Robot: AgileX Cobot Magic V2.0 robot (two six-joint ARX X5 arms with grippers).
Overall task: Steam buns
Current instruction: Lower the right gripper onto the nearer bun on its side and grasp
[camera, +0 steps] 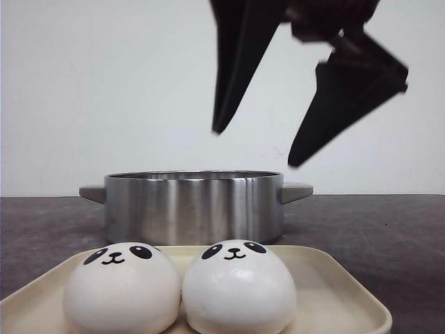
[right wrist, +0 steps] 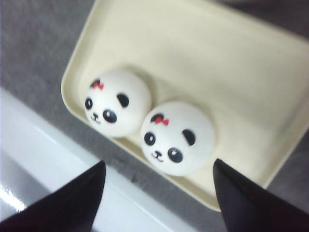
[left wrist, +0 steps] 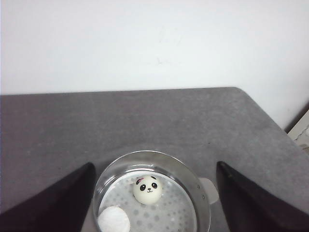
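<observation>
Two panda-faced buns, one (camera: 122,287) beside the other (camera: 238,285), sit touching at the near edge of a cream tray (camera: 334,285) with rounded corners, directly in front of a brushed steel steamer pot (camera: 195,206) with two stub handles; all rest on a dark grey, finely textured table (camera: 389,229). In the front view one black gripper (camera: 257,147) hangs above the pot, its tapered fingers spread apart and empty; which arm it belongs to cannot be told from this view alone. Only the left wrist view looks into the pot (left wrist: 154,193): a perforated metal steaming plate (left wrist: 169,215) carries a third bun (left wrist: 147,189), face up, and a fourth bun (left wrist: 114,221) showing only plain white surface, both below and between the left gripper's (left wrist: 153,205) wide-set fingers, which grasp nothing. Only the right wrist view shows the tray (right wrist: 231,63) from above, where the two buns (right wrist: 117,102) (right wrist: 177,137) each bear a small red bow over one black ear patch, a detail hidden in the front view. They lie just ahead of the right gripper's (right wrist: 159,195) parted, empty fingers. Each bun is a smooth, glossy white dome with oval black eyes, small nose and curved smile.
</observation>
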